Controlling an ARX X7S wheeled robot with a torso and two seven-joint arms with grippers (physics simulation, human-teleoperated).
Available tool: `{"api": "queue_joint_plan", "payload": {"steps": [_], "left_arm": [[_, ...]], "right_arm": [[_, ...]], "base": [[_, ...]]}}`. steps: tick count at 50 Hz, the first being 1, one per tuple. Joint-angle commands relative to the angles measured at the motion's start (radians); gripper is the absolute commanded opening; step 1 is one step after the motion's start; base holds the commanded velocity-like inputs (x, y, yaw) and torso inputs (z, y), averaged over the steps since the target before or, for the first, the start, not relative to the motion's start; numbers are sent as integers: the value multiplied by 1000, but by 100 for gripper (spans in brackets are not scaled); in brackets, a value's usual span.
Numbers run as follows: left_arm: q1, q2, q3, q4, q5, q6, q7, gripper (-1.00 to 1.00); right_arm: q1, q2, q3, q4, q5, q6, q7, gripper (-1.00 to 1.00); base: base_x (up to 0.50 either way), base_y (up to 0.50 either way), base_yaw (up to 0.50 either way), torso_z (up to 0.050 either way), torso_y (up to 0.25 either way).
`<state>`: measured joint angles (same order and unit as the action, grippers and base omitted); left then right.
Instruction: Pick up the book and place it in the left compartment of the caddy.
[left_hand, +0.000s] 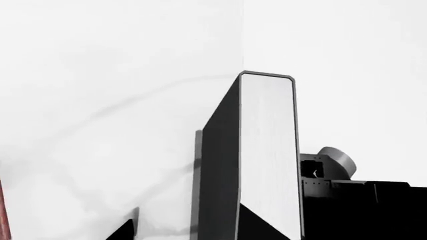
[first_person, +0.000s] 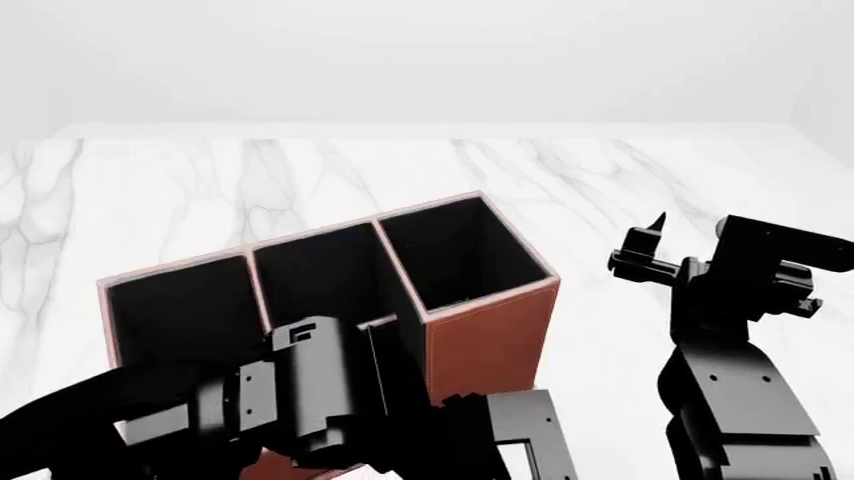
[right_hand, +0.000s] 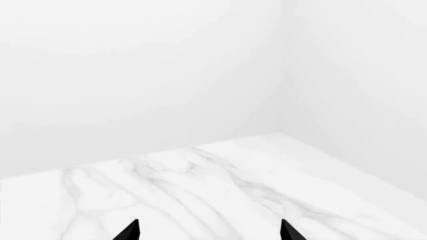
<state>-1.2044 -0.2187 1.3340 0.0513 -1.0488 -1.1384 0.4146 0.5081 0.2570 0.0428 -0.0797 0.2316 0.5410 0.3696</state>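
Note:
The book (left_hand: 267, 150), black cover with white page edges, stands on end in the left wrist view. My left gripper (left_hand: 187, 227) is at it with its fingertips apart. One fingertip (left_hand: 125, 231) stands clear of the cover, the other overlaps the page edge. In the head view a dark pale-rimmed slab that looks like the book (first_person: 530, 440) sits by the near right corner of the caddy (first_person: 487, 340). My left arm covers the caddy's near side, so the near part of the left compartment is hidden. My right gripper (right_hand: 209, 229) is open and empty, raised to the right of the caddy (first_person: 694, 235).
The caddy shows three open black-lined compartments along its far side. It stands on a white marble table (first_person: 641, 170) bounded by white walls. A sliver of the caddy's red wall (left_hand: 2, 215) shows in the left wrist view.

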Motion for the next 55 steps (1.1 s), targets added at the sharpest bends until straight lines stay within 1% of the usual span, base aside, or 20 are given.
{"api": "queue_joint_plan", "payload": {"steps": [1, 7, 16, 19, 21, 22, 24, 38, 42, 45, 47, 49, 50, 51, 55], "left_arm": [[-9, 12, 36, -53, 52, 50, 54, 100], [-6, 18, 43, -44, 55, 66, 68, 100], [-10, 21, 33, -2, 32, 56, 56, 100], [-3, 21, 32, -3, 38, 69, 55, 100], [3, 12, 32, 0, 42, 95, 76, 100], [15, 2, 18, 4, 62, 128, 54, -100], [9, 5, 32, -4, 54, 102, 59, -100], [15, 0, 40, -4, 58, 107, 57, -100], [15, -7, 25, 0, 42, 89, 30, -100], [11, -22, -8, 14, 8, 56, -19, -100], [3, -59, -68, 53, -70, -8, -99, -100], [-1, -90, -106, 86, -123, -44, -145, -100], [-3, -125, -152, 115, -196, -96, -228, -100], [-5, -150, -179, 141, -237, -115, -266, -100], [-18, -217, -239, 199, -353, -169, -364, -100]], "right_arm": [[1, 3, -2, -5, 8, 3, 1, 100], [0, 4, -3, -6, 11, 3, 1, 100], [-1, 6, -4, -2, 13, -2, 3, 100], [-6, 7, -4, -7, 15, -2, 4, 100], [-6, 7, -2, -7, 16, -2, 5, 100], [-9, 7, -3, -4, 15, -8, 5, 100], [-8, 8, -2, -8, 17, -4, 5, 100], [-10, 9, -5, -2, 21, -14, 6, 100], [-8, 12, -5, -9, 25, -4, 8, 100], [-9, 13, -3, -12, 28, -3, 8, 100], [-12, 13, -4, -5, 27, -13, 7, 100], [-11, 13, -4, -4, 27, -15, 7, 100], [-3, 15, -5, -5, 28, -5, 10, 100], [-1, 15, -5, -6, 30, -3, 9, 100], [6, 17, -5, -6, 31, 1, 12, 100]], "base": [[0, 0, 0, 0, 0], [0, 0, 0, 0, 0], [0, 0, 0, 0, 0], [0, 0, 0, 0, 0], [0, 0, 0, 0, 0], [0, 0, 0, 0, 0], [0, 0, 0, 0, 0], [0, 0, 0, 0, 0], [0, 0, 0, 0, 0], [0, 0, 0, 0, 0], [0, 0, 0, 0, 0], [0, 0, 0, 0, 0], [0, 0, 0, 0, 0], [0, 0, 0, 0, 0], [0, 0, 0, 0, 0]]}}
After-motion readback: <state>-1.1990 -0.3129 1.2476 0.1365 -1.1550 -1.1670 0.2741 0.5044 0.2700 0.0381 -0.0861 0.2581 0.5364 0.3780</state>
